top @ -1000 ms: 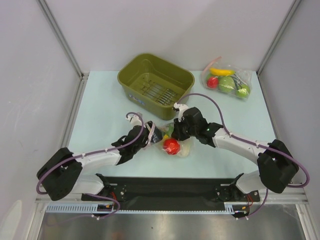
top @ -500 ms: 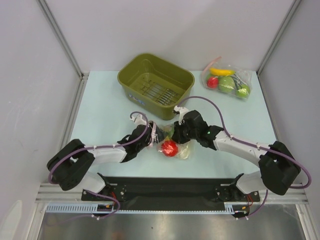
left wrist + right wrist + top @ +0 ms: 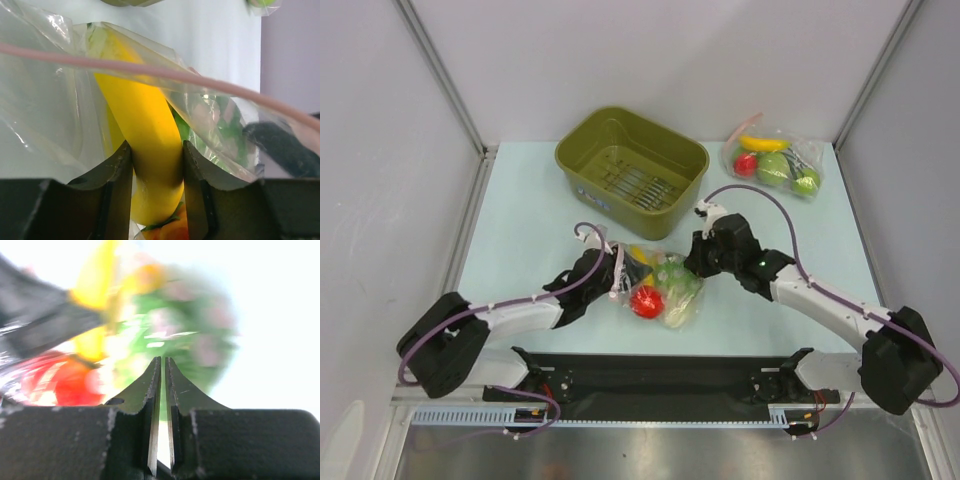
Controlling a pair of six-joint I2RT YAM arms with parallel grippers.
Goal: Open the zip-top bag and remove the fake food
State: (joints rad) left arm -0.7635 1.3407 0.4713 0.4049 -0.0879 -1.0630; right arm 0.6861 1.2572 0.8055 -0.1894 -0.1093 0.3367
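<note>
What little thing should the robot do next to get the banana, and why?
Probably draw the left end effector back, pulling the banana out. Its fingers hug the banana on both sides at the mouth of the zip-top bag, while the right end effector, shut at the bag's edge, looks set to steady it.

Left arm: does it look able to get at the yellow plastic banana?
Likely yes: the left end effector has a finger against each side of the yellow plastic banana; whether film of the clear zip-top bag lies between is unclear.
</note>
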